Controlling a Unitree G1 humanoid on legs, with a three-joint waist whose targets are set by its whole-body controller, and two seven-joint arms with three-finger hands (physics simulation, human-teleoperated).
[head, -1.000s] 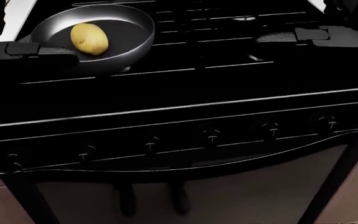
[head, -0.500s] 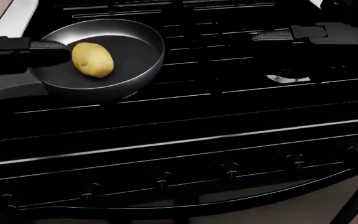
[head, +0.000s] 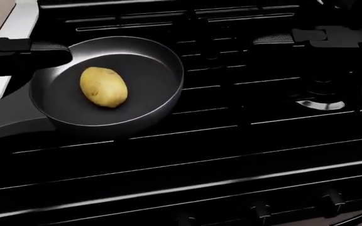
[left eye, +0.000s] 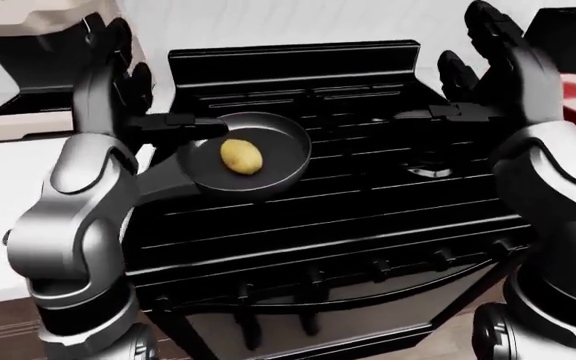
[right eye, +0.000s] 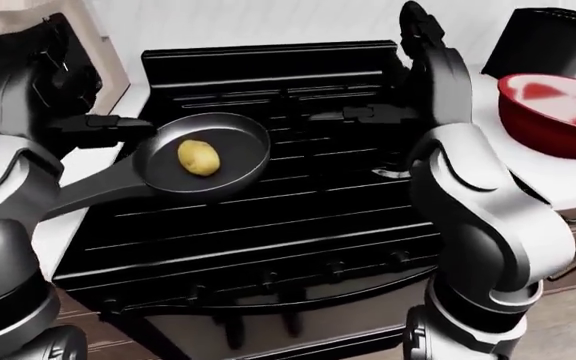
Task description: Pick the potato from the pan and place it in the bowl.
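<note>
The potato lies loose in the middle of a dark pan, which sits on the left side of a black stove, its handle reaching toward the near left. The pan rests on the grates over the left burners; the right burners are bare, with a burner cap showing at the right of the head view.

Both hands are raised over the stove, palms turned inward, and hold nothing. The left hand stands to the left of the pan with its fingers spread wide; one finger juts out level over the pan's left rim, apart from the potato. The right hand is held upright above the far right grates, fingers wide as well, one finger pointing left.

The red bowl stands on the white counter to the right of the stove, well apart from the pan, with the right forearm between them in the right-eye view. A black appliance sits beyond the bowl. On the left counter, beyond the left arm, stands a cream appliance.
</note>
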